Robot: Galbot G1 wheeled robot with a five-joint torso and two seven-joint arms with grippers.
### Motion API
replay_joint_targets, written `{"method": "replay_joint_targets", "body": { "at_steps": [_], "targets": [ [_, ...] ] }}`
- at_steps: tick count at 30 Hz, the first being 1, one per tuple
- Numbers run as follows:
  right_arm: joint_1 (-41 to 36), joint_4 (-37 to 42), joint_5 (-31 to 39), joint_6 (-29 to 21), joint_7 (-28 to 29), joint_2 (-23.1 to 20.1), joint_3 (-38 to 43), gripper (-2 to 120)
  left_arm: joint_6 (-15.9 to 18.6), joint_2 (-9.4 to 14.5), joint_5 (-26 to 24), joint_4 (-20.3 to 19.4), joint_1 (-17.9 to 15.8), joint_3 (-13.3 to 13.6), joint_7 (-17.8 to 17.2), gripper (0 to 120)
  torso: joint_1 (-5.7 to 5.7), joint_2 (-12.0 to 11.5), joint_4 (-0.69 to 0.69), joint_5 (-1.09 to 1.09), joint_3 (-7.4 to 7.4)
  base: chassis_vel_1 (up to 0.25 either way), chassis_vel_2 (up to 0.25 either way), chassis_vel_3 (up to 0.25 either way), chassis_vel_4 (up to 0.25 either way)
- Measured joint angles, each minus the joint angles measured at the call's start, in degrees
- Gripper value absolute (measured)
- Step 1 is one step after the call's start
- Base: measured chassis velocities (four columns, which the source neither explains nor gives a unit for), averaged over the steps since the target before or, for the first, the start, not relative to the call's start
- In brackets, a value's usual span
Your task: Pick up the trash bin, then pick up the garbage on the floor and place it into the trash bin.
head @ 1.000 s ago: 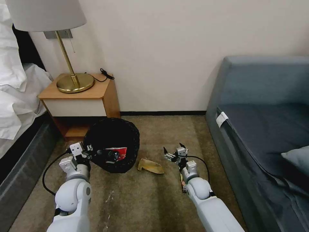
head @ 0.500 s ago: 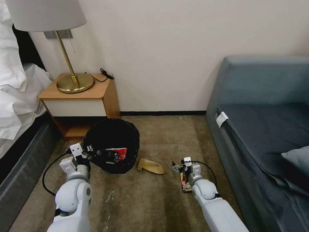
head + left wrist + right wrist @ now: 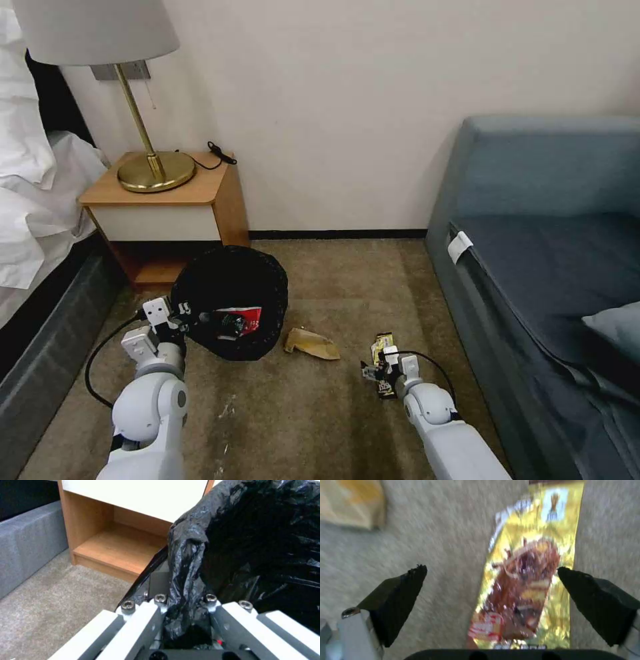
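Low over the carpet (image 3: 300, 413), the right gripper (image 3: 491, 580) hangs with fingers spread wide on either side of a brown-gold snack wrapper (image 3: 526, 580). Left of it, the left gripper (image 3: 183, 605) pinches the black bag at the trash bin's (image 3: 230, 300) rim. A tan paper scrap (image 3: 311, 343) lies between them.

A plain cream wall (image 3: 347, 100) meets beige-brown carpet (image 3: 293, 413) along a dark baseboard (image 3: 337, 234). A brass lamp (image 3: 143, 127) with a pale shade stands on a wooden nightstand (image 3: 167, 200) beside white bedding (image 3: 33, 193). A blue-grey sofa (image 3: 547, 240) lines the opposite side, with a cushion (image 3: 617, 327) on its seat.
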Motion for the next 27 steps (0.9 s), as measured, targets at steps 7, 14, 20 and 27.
{"method": "replay_joint_targets", "body": {
  "at_steps": [7, 14, 20, 27],
  "targets": [
    [3.3, -7.7, -2.5, 2.6, -0.5, 0.7, 1.3, 100, 0.0, 0.1, -0.1, -0.5, 0.5, -0.1, 0.0, 3, 0.00, 0.0, 0.00, -0.01, 0.00, 0.000, 0.000, 0.000, 0.000],
    [5.4, -11.8, -3.2, 5.3, -1.2, 1.1, 2.6, 100, 0.2, 0.2, -0.1, -0.9, 0.5, -0.3, -0.2, 3, 0.00, 0.0, 0.02, 0.01, 0.00, 0.000, 0.000, 0.000, 0.000],
    [5.2, -12.3, -3.3, 7.8, -1.0, 1.0, 3.1, 88, 0.2, 0.0, 0.1, -0.8, 0.0, 0.1, -0.3, 3, 0.00, 0.0, 0.01, 0.00, 0.00, 0.000, 0.000, 0.000, 0.000],
    [4.8, -12.5, -3.3, 9.2, -0.5, 1.1, 3.5, 66, 0.3, -0.2, 0.3, -0.6, -0.2, 0.4, -0.4, 3, 0.00, 0.0, 0.02, 0.02, -0.01, 0.000, 0.000, 0.000, 0.000]
  ]
}}
